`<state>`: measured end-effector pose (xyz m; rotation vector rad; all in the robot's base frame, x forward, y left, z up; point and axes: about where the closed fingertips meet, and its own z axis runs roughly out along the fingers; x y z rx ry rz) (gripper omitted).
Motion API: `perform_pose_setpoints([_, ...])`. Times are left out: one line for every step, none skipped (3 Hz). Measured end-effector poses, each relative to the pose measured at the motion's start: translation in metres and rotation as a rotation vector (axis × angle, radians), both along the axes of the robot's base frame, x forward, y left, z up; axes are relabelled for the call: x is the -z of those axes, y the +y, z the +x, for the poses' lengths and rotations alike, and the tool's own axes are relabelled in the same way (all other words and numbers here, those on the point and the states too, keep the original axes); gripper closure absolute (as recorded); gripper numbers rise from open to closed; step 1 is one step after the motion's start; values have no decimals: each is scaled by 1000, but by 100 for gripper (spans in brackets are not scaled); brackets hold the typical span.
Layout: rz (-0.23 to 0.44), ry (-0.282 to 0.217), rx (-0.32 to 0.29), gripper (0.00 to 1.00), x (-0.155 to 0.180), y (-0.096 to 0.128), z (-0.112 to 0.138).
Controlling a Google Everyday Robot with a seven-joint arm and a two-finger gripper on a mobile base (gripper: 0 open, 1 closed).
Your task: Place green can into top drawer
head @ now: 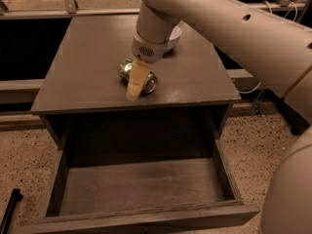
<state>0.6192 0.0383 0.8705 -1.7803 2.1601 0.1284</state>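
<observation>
Hand (134, 89) at green can (125, 69) on cabinet top (87, 57); grip cannot tell; top drawer (146, 186) open

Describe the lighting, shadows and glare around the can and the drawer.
Camera view: warm, dim light overall; the green can glints on its silver end, lying on the cabinet top with the gripper just above it; the top drawer is dark at the back under the cabinet, paler toward its front.

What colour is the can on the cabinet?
The can is mottled green with silver ends, in the camera view; the gripper is right at it.
</observation>
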Motion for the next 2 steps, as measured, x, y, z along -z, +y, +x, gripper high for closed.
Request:
perform_pose_setpoints([7, 26, 39, 19, 20, 10, 4])
perform_pose_setpoints([45, 75, 51, 43, 37, 16, 7])
